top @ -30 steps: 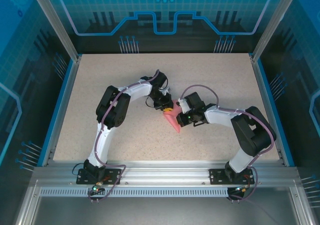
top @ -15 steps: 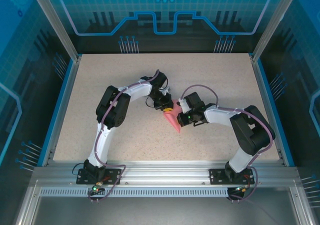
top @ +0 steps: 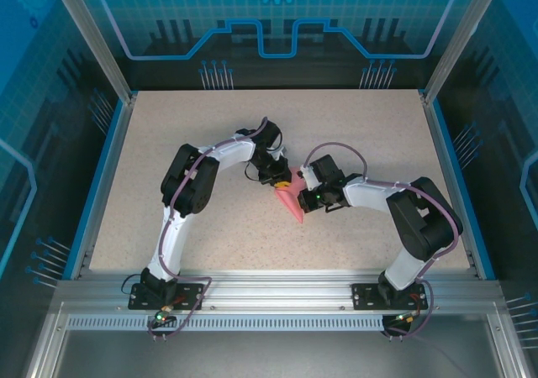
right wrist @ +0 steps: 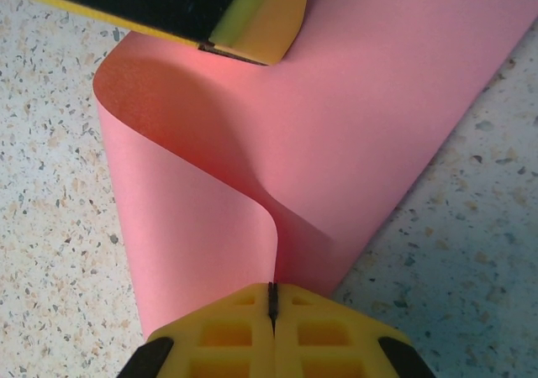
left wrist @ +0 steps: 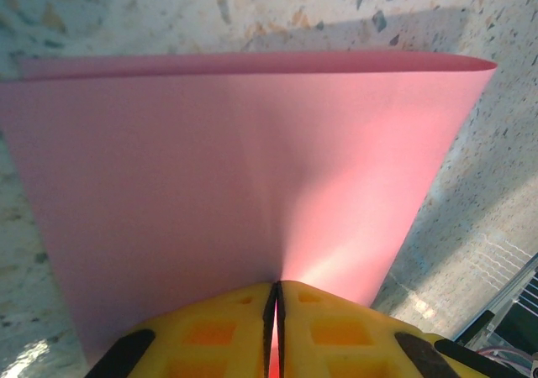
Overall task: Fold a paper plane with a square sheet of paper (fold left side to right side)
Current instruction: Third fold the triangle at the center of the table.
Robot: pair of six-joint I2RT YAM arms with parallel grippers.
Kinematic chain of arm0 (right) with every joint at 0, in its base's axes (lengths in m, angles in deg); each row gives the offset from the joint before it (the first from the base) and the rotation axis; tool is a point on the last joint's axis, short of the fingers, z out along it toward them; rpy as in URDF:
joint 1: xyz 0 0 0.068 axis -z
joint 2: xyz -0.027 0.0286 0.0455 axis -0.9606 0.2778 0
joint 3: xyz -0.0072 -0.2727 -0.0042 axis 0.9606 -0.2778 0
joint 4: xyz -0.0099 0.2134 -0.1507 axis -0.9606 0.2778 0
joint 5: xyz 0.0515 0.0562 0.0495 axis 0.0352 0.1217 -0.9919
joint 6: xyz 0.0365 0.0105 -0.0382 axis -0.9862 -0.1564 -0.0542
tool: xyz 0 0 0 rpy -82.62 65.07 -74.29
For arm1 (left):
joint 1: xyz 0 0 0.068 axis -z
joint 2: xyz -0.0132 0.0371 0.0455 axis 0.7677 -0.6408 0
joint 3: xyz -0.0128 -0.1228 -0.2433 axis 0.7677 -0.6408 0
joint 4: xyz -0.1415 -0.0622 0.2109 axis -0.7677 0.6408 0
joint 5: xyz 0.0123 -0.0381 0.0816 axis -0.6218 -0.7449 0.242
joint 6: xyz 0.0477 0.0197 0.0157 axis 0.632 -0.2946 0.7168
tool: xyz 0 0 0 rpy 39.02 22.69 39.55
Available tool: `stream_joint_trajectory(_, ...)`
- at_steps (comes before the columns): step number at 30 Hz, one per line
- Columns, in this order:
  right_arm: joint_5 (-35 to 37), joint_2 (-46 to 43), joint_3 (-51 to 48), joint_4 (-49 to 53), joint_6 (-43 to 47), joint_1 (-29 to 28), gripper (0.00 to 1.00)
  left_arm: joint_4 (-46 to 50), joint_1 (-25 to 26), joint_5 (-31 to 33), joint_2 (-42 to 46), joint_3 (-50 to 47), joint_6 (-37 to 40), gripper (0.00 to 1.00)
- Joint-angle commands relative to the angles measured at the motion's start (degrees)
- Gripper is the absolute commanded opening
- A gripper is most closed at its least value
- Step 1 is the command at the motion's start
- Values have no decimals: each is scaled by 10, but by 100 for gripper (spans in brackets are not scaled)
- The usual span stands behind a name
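thin salmon-pink folded paper sheet (top: 292,205) at centre of speckled table (top: 210,143). left gripper (left wrist: 276,287) clamped on 1 edge, right gripper (right wrist: 271,291) clamped on another. partly folded, layers curled, loose. creasing and wing folds left; no dart yet.

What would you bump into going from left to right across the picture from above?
Left arm's black elbow → pink paper → right arm's black elbow.
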Motion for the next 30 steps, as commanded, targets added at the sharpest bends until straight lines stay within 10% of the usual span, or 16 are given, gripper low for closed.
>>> stream_joint_trajectory(1, -2, -14, 10, 10, -4, 8, 0, 25, 5, 21, -12, -24, 7, 13)
stream_joint_trajectory(30, 15, 2, 15, 23, -7, 8, 0, 22, 5, 19, -12, -27, 6, 13)
